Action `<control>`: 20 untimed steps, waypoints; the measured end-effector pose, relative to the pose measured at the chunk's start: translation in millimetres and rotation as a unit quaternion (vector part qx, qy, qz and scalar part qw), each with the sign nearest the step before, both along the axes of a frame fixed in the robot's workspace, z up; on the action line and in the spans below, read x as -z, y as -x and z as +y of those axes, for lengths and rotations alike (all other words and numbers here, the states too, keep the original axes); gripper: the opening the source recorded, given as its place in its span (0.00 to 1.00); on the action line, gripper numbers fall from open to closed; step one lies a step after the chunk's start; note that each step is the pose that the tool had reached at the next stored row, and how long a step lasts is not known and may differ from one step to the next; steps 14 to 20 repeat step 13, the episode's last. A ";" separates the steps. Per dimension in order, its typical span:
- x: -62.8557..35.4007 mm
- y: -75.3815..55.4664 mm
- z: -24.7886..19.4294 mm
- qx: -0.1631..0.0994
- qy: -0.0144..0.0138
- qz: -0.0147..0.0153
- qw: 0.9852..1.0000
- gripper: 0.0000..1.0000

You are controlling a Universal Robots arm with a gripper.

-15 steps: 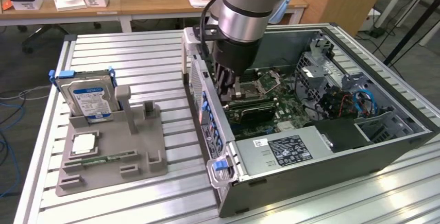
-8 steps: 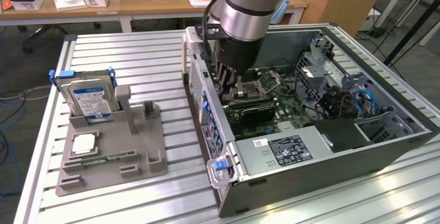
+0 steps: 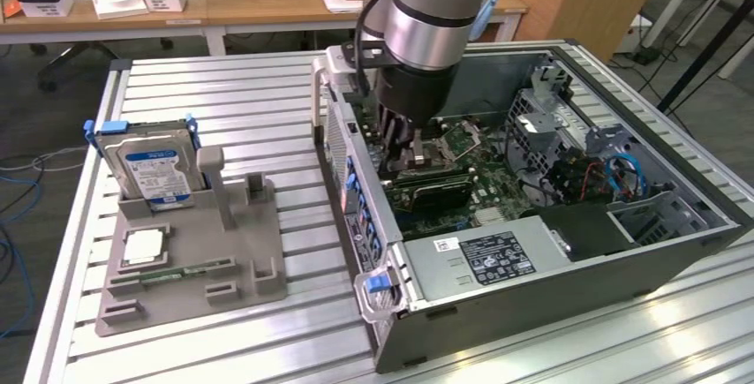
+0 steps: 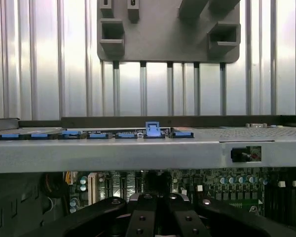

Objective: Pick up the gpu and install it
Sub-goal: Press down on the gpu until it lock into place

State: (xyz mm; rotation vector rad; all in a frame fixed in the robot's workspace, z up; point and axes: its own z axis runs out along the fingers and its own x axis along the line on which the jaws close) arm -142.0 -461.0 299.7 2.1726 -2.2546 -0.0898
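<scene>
The gripper [image 3: 404, 161], fingers closed, reaches down into the open case [image 3: 659, 252]. The gpu [image 3: 430, 192] sits beneath it on the motherboard, edge-on, long axis running away from the case's rear wall.

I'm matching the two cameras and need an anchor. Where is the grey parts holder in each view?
Exterior view: grey parts holder on the slatted table, at the exterior view's left of the open computer case.
Wrist view: grey parts holder beyond the case wall.
Shared landmark: the case's blue latch.

The computer case [image 3: 566, 225] lies on the table [image 3: 212, 93], holder tray [image 3: 189, 252] beside it.
</scene>
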 end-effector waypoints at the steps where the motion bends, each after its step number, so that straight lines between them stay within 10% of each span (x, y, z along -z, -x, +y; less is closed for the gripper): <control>1: 0.0 -1.4 0.0 0.000 0.000 0.000 1.000 0.11; 20: 0.0 -9.0 0.0 0.000 0.000 0.000 1.000 0.11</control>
